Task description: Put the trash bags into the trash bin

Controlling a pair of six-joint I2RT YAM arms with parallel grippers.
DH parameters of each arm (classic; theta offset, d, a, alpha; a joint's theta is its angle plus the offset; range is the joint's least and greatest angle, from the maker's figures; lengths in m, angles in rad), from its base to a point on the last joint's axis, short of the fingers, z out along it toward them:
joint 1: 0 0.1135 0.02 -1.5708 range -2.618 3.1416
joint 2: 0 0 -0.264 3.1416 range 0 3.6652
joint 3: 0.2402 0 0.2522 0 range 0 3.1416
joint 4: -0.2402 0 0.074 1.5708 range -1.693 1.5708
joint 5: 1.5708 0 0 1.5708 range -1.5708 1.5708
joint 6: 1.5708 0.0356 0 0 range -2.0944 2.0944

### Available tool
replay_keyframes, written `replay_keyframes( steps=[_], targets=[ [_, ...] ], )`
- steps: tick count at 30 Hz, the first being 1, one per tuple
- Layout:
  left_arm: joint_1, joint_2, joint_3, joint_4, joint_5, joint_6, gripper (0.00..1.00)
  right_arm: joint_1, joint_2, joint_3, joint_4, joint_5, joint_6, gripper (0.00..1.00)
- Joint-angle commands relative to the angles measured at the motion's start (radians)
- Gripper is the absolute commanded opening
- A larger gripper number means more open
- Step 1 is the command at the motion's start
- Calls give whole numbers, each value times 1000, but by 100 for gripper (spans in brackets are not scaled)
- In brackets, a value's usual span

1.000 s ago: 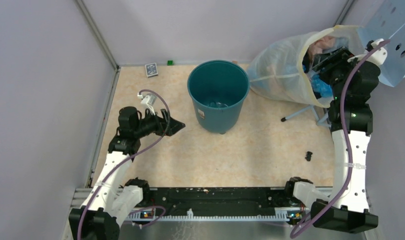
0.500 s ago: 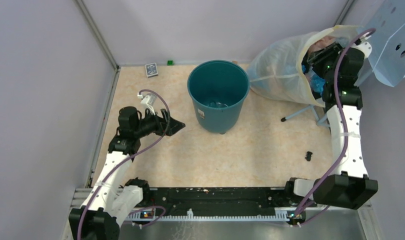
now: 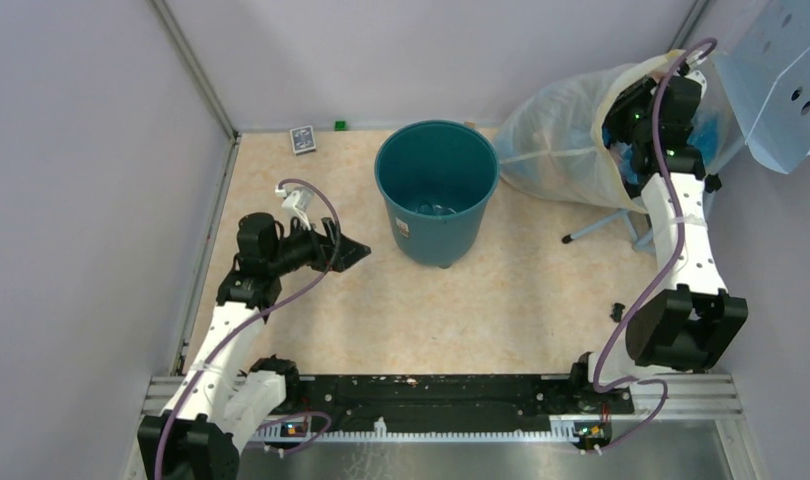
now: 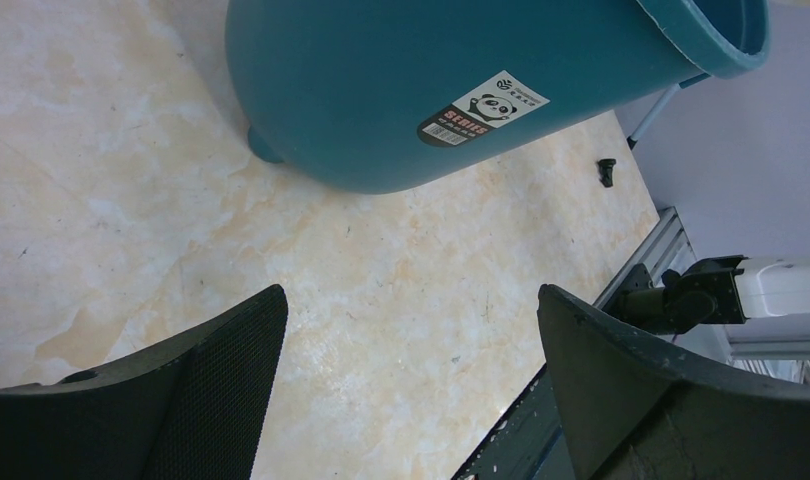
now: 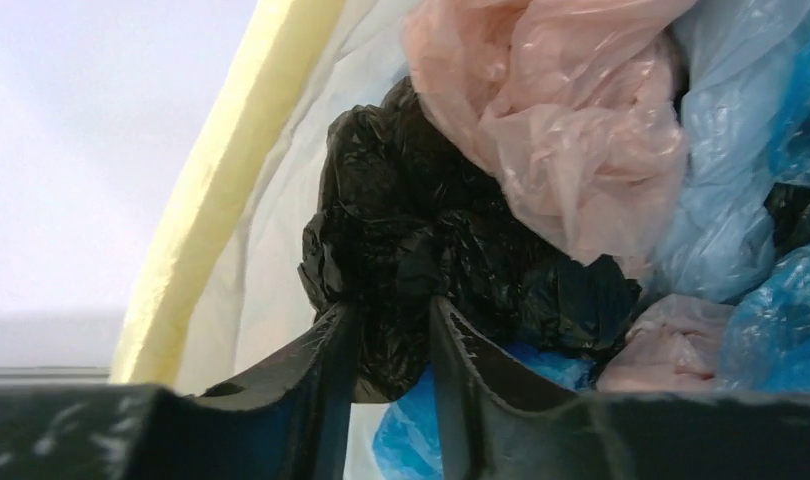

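The teal trash bin [image 3: 437, 190] stands upright at the back middle of the table; its labelled side shows in the left wrist view [image 4: 461, 90]. A glossy black crinkled trash bag [image 5: 421, 230] sits inside the mouth of the translucent sack [image 3: 566, 140], among pink and blue plastic. My right gripper [image 5: 393, 305] is shut on a fold of that black bag; in the top view it is visible at the sack's mouth. My left gripper [image 4: 411, 330] [image 3: 356, 250] is open and empty, well above the table left of the bin.
The whitish sack hangs at the back right with a yellow rim [image 5: 226, 170]. A perforated blue panel [image 3: 781, 70] stands beside it. A metal stand leg [image 3: 596, 228], a small black part [image 3: 618, 311], a card deck [image 3: 302, 139] and a green cube [image 3: 339, 125] lie on the table.
My right arm has swung down and back, pushing the gripper deeper into the sack's mouth. The left arm has not moved.
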Motion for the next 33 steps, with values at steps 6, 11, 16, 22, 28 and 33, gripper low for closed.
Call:
replay_keyframes(
  steps=[6,11,16,22,28,33],
  targets=[
    [-1,22,-9,48,28,-4,99,18,-86,74,-40,69,-79,0],
    [-1,24,-12,45,24,-8,99,66,-187,103,-125,232,-157,0],
    [-3,24,-15,43,29,-14,99,80,-271,104,-136,287,-190,0],
    [-3,26,-12,39,23,-9,99,80,-289,151,-190,282,-190,0],
    [-3,24,-12,34,19,-9,99,80,-317,243,-223,48,-240,0],
    [-4,22,-17,49,64,-49,99,88,-304,327,-316,-366,-194,0]
  ],
)
